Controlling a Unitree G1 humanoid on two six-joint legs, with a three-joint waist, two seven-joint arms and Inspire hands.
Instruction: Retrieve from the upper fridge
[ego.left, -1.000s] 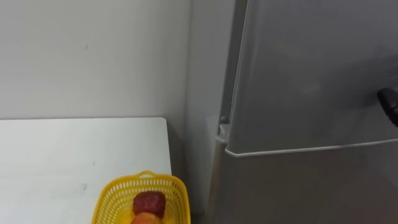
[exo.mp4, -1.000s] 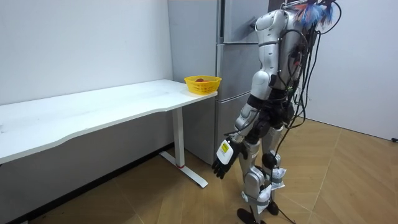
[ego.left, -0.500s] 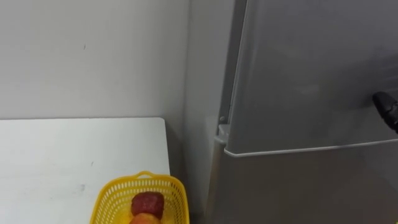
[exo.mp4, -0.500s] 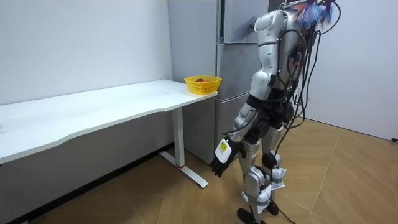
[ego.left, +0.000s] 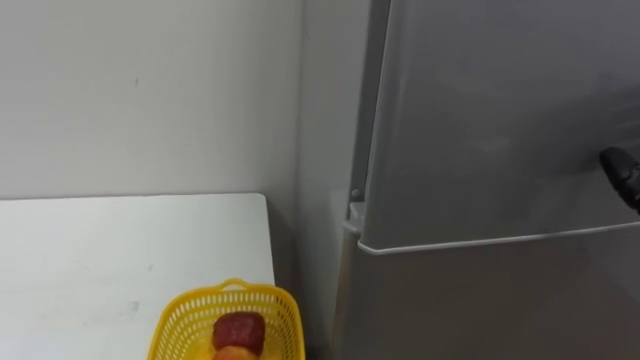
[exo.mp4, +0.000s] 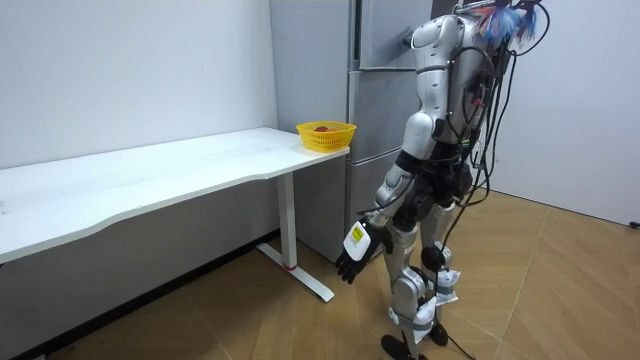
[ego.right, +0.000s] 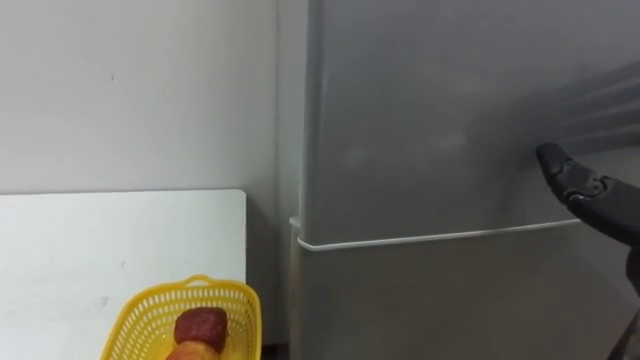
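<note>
I stand facing the grey fridge (exo.mp4: 375, 100), and its upper door (ego.left: 500, 120) is closed above the seam with the lower door (ego.left: 500, 300). My right hand (ego.right: 568, 178) comes in from the right, a dark outstretched finger lying against the upper door near its right side; the same hand (ego.left: 622, 172) sits at the edge of the left eye view. It holds nothing. My left hand (exo.mp4: 352, 250) hangs beside my thigh, fingers relaxed and empty.
A white table (ego.left: 100, 260) stands left of the fridge against the wall. At its near right corner sits a yellow basket (ego.left: 180, 310) with a red fruit (ego.left: 239, 330) and an orange one (ego.left: 232, 353). Wooden floor lies open behind me.
The eye view has shifted a little, so the basket sits slightly lower. My left hand has swung a little toward the room view's left. The right hand has barely moved.
</note>
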